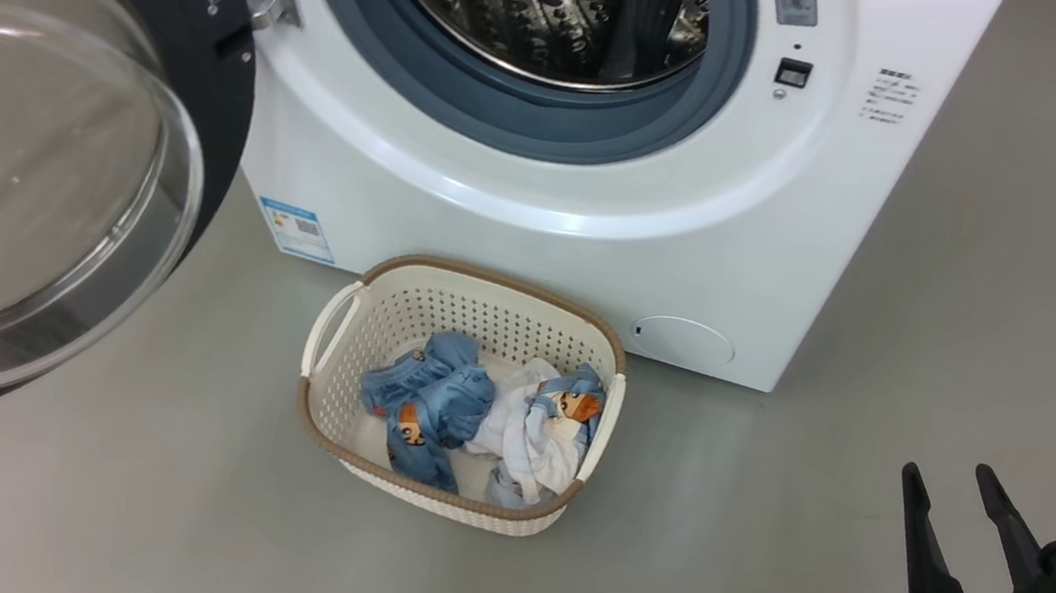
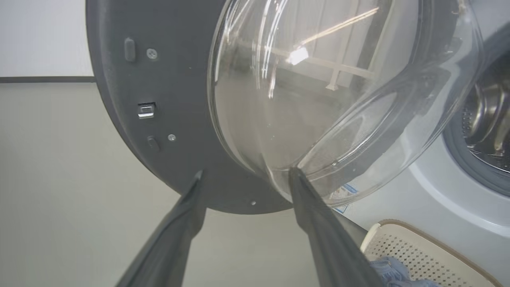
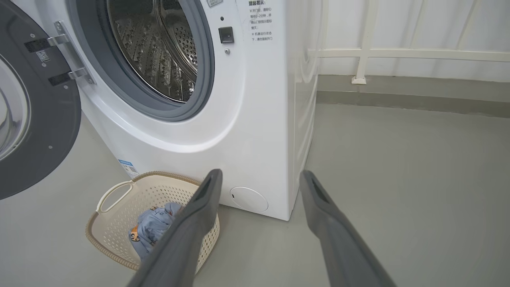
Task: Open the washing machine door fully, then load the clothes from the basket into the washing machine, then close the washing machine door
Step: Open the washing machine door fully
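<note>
From the head, we saw the washer (image 1: 494, 242) with its door (image 1: 221, 128) swung wide open on the left; the basket (image 1: 480, 276) sat on the floor (image 1: 992, 293) just in front of the washer; the clothes (image 1: 445, 397) lay in a heap inside it, blue ones and a white one; the right gripper (image 1: 948, 471) hung low on the right, well away from the basket, fingers apart and holding nothing.

From the left wrist, we saw the left gripper (image 2: 246, 171) pointing at the bottom edge of the door (image 2: 167, 119); its fingers were spread wide and held nothing; we could not tell if the tips touched the door; a corner of the basket (image 2: 402, 239) showed at the lower right.

From the right wrist, we saw the right gripper (image 3: 261, 174) pointing at the washer's lower corner, fingers wide apart; the basket (image 3: 115, 199) with the clothes (image 3: 151, 231) sat to their left.
</note>
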Available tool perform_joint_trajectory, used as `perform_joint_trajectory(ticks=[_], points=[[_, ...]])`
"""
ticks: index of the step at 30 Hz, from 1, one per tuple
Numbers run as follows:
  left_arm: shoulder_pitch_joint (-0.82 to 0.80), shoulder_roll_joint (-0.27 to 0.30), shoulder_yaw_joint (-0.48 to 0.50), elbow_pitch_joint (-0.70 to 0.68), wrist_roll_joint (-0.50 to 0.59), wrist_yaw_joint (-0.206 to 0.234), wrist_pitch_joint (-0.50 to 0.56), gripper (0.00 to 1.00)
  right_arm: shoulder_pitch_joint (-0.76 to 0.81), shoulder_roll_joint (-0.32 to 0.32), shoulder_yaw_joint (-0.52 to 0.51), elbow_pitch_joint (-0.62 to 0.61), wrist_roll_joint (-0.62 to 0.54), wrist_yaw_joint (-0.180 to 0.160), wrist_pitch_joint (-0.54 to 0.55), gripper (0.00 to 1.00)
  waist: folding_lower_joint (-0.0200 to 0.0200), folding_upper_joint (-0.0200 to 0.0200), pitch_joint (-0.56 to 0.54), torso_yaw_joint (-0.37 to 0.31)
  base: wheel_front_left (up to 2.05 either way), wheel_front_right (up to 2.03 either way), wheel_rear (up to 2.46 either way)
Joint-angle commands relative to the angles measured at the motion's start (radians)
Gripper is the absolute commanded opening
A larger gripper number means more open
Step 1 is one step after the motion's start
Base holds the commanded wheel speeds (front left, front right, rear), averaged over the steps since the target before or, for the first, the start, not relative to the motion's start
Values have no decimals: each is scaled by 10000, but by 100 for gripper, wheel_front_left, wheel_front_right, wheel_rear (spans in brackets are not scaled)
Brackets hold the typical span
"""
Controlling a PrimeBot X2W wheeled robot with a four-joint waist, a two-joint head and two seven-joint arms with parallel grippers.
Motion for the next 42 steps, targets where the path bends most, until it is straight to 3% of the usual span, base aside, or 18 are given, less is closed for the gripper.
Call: perform_joint_trajectory(ticks=[1, 5, 17, 31, 42], points=[[46, 350, 29, -424, -161, -22, -57, 100, 87, -93, 142, -253, 59, 16, -122, 100, -1, -1, -92, -128, 0, 0, 0], [475, 386, -975, -997, -543, -22, -57, 100, 135, -41, 43, -259, 65, 16, -122, 100, -1, -1, -187, -484, 0, 0, 0], [1241, 560, -2696, -2269, -1002, -22, -57, 100, 263, 77, -98, -361, 52, 16, -122, 100, -1, -1, -350, -1570, 0, 0, 0], [1323, 631, -4006, -2538, -1200, -23, -57, 100, 307, 119, -162, -399, 98, 16, -122, 100, -1, -1, -212, -2630, 0, 0, 0], [1332, 511, -4442, -2730, -1407, -23, -57, 100, 314, 163, -222, -428, 111, 16, -122, 100, -1, -1, -225, -3073, 0, 0, 0]])
